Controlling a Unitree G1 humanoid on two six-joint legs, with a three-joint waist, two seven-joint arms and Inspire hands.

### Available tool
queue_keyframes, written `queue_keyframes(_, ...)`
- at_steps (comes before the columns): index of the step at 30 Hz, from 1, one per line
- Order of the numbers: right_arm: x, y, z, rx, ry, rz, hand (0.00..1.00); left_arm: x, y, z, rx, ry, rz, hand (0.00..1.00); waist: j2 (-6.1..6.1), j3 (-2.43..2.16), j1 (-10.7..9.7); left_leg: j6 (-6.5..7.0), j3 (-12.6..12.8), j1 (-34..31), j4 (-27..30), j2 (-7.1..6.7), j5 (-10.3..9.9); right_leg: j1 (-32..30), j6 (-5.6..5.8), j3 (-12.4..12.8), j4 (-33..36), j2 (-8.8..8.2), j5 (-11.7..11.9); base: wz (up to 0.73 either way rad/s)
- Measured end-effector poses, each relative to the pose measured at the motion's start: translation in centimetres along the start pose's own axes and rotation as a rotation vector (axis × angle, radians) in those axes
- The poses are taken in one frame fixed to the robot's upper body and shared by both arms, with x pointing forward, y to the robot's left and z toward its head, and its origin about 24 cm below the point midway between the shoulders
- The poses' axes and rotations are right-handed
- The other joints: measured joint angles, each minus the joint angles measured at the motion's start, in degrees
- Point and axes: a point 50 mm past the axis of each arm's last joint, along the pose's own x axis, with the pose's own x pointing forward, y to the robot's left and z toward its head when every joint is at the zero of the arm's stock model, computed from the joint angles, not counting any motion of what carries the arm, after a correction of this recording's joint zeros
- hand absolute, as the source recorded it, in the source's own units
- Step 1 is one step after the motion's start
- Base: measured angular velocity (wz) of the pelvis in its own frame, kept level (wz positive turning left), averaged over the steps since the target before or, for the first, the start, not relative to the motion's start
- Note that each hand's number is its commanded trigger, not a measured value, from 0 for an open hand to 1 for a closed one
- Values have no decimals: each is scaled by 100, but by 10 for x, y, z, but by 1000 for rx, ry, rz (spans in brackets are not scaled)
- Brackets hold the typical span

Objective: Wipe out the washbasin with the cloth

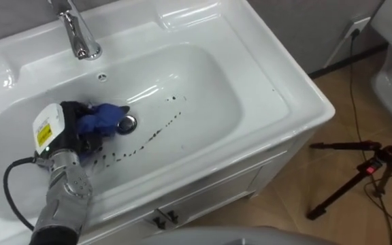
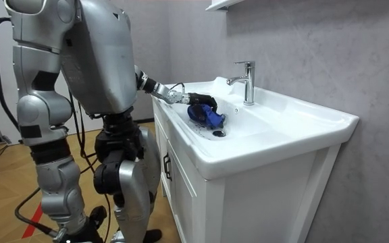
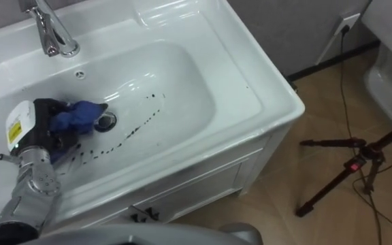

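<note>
by one drain point(image 1: 128, 123), robot hand point(image 1: 71, 117) seemingly grips cloth point(image 1: 102, 117).

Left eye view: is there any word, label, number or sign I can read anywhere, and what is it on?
Yellow sticker on the back of the left hand, which grips the blue cloth: some print, too small to read.
Basin and tap: no markings visible.
Dark streaks by the drain: dirt, not writing.
Nothing else carries legible text.
</note>
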Motion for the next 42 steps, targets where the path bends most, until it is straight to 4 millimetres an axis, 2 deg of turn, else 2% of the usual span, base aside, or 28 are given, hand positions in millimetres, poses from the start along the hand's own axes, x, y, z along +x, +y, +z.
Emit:
queue_keyframes(2,0,-2,1,-25,1,-8,0,1,1,-1,35,-3,-21,100,93,21,18,-2,4,-40,26,16,-8,-38,-4,3,-6,9,2,0)
queue_keyframes(3,-1,-3,2,-32,1,-11,0,2,2,-2,51,-8,-25,100,93,8,20,-2,7,-49,33,18,-8,-49,-6,4,-4,11,3,-4)
queue_keyframes(5,-2,-8,2,-36,-1,-24,0,4,6,-3,111,-26,-32,100,183,0,37,-3,25,-68,36,25,-7,-95,-14,26,9,18,8,-6)
queue_keyframes(11,-3,-15,5,-6,-13,-42,0,7,13,-4,206,-54,-34,100,253,8,53,-4,37,-78,35,26,-5,-107,-19,23,11,17,2,-1)
queue_keyframes(14,-4,-17,9,0,-29,-51,0,8,15,-5,234,-59,-50,100,237,5,59,-4,39,-97,58,28,-5,-105,-20,4,1,12,1,0)
queue_keyframes(19,-4,-19,11,8,-42,-55,0,8,14,-7,242,-40,-63,100,223,-26,83,-4,39,-97,63,30,-5,-93,-20,-1,-8,14,1,0)
queue_keyframes(28,-7,-28,13,25,-52,-95,0,6,8,-17,257,22,-143,100,287,-24,66,-4,32,-69,66,30,-5,-79,-21,-10,3,11,0,0)
queue_keyframes(29,-7,-30,12,25,-49,-99,0,5,6,-19,257,29,-157,100,262,-8,67,-4,29,-69,66,30,-5,-78,-23,-25,5,8,-3,0)
queue_keyframes(33,-8,-33,13,23,-50,-103,0,3,4,-21,238,42,-188,100,250,-8,74,-4,25,-69,85,33,-5,-78,-30,-46,27,2,-21,0)
queue_keyframes(38,-9,-35,16,19,-59,-103,0,3,3,-21,220,52,-217,100,171,-40,85,-4,15,-53,95,33,-5,-79,-34,-124,82,-20,-38,0)
queue_keyframes(42,-9,-35,19,15,-67,-106,0,3,3,-22,216,55,-224,100,146,-33,82,-4,19,-42,110,34,-5,-79,-34,-138,103,-24,-40,0)
